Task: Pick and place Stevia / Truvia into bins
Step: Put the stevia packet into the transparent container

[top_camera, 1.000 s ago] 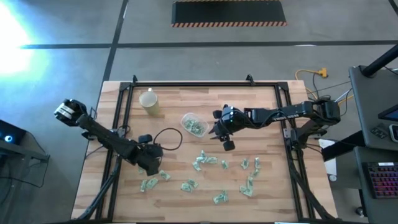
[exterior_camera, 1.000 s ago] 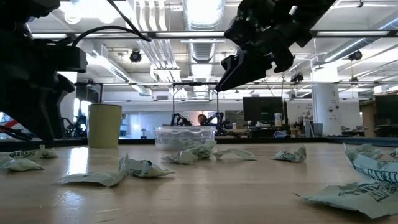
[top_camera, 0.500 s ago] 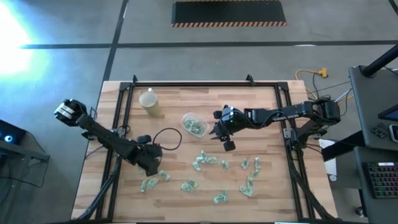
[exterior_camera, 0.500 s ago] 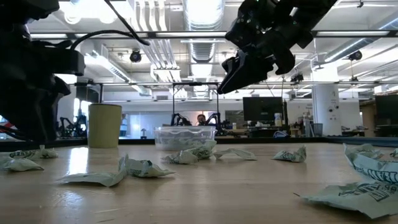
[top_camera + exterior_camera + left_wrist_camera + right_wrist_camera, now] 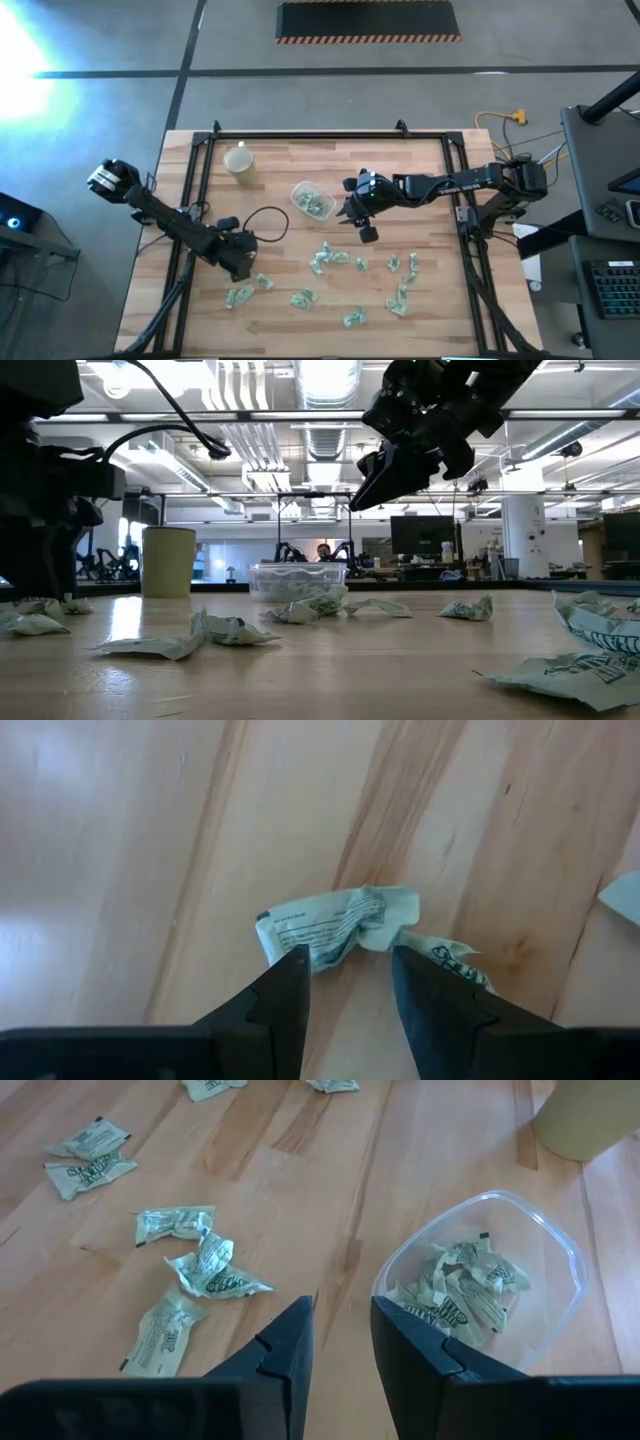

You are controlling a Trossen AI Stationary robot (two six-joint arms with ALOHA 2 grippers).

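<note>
Several crumpled green-and-white Stevia sachets (image 5: 320, 262) lie loose on the near half of the wooden table. The clear bin (image 5: 313, 200) stands mid-table with several sachets inside (image 5: 470, 1285). My left gripper (image 5: 243, 270) points down, open, low over two sachets at the near left. In the left wrist view its fingers (image 5: 348, 965) stand on either side of the near edge of one crumpled sachet (image 5: 335, 925), and a second sachet (image 5: 445, 960) lies beside it. My right gripper (image 5: 348, 215) hangs open and empty in the air (image 5: 358, 500), just right of the bin (image 5: 480, 1280).
A pale yellow cup (image 5: 240, 163) stands at the far left of the table, beyond the bin. A black frame (image 5: 200, 180) runs along the table's left, far and right edges. More sachets (image 5: 400, 300) are scattered toward the near right.
My left gripper has sunk a little toward the sachets at the near left. My right arm has kept still.
</note>
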